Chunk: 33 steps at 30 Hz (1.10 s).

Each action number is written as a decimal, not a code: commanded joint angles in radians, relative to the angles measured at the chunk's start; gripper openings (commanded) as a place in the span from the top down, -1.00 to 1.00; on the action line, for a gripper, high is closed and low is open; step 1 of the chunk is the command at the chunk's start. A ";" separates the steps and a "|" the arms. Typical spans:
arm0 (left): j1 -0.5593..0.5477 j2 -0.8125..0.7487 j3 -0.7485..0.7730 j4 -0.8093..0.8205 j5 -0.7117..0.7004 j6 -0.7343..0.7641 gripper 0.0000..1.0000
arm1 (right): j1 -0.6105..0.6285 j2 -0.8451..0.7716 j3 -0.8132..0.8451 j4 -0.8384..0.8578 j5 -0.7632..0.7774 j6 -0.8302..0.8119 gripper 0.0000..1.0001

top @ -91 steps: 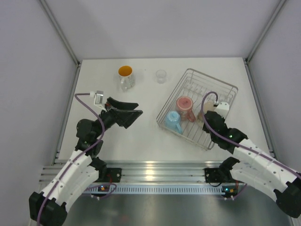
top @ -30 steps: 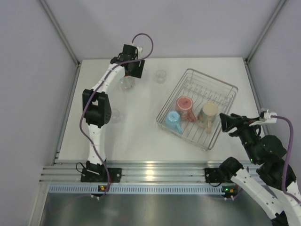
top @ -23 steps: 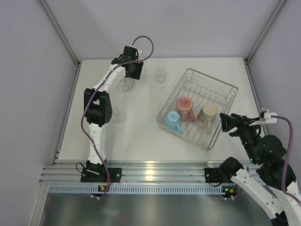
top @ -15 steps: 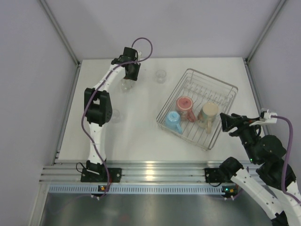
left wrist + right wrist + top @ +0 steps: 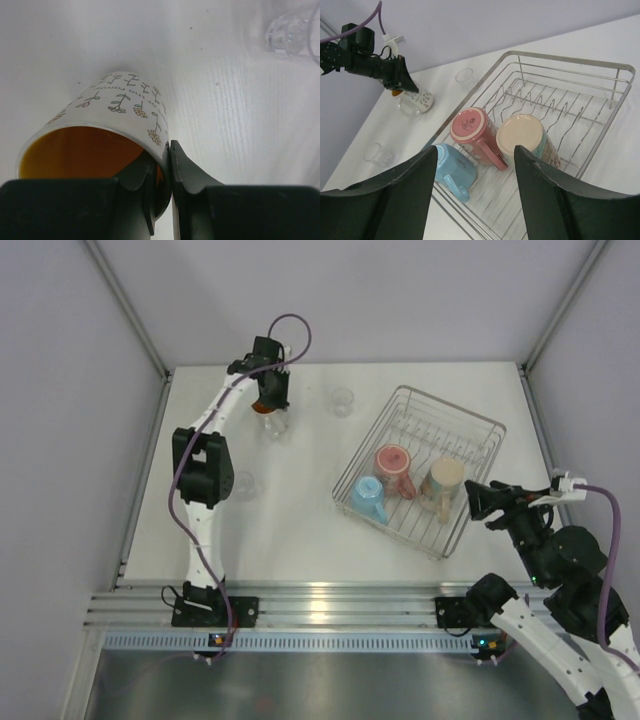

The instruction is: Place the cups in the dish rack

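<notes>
At the table's far left, the orange-inside mug (image 5: 273,423) with a flower pattern (image 5: 120,102) stands upright. My left gripper (image 5: 270,398) (image 5: 167,162) is shut on its rim, one finger inside and one outside. The dish rack (image 5: 450,406) (image 5: 570,56) holds a pink cup (image 5: 393,470) (image 5: 472,127), a light blue cup (image 5: 367,498) (image 5: 451,167) and a cream patterned cup (image 5: 443,483) (image 5: 522,137), all upside down. My right gripper (image 5: 478,500) (image 5: 475,150) hangs open and holds nothing, just off the rack's near right side.
One small clear glass (image 5: 343,401) (image 5: 292,32) (image 5: 465,77) stands between the mug and the rack. Another clear glass (image 5: 243,485) (image 5: 377,152) stands near the left arm's elbow. Grey walls enclose the white table (image 5: 300,530) on three sides.
My left gripper has closed from open onto the mug's rim and moved down and toward the table's far side. The right arm has risen and its gripper has opened wider.
</notes>
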State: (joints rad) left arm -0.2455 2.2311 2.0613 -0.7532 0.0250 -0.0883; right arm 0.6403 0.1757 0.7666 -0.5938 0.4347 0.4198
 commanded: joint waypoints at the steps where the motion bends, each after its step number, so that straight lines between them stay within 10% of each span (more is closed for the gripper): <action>1: -0.001 -0.200 0.072 0.020 0.116 -0.086 1.00 | -0.011 0.033 0.000 0.041 -0.062 0.000 -0.27; 8: -0.001 -0.416 -0.038 0.155 0.281 -0.221 1.00 | -0.010 0.090 -0.018 0.126 -0.246 0.062 -0.28; 21: -0.035 -0.867 -0.713 1.121 0.687 -0.761 1.00 | -0.011 0.261 -0.075 0.411 -0.605 0.206 -0.57; 33: -0.314 -1.169 -1.096 1.456 0.544 -0.777 1.00 | -0.008 0.464 -0.139 0.834 -0.801 0.474 -0.98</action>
State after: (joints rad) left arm -0.4850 1.1702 0.9844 0.3569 0.6193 -0.8547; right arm 0.6392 0.5732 0.6483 0.0299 -0.2886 0.7853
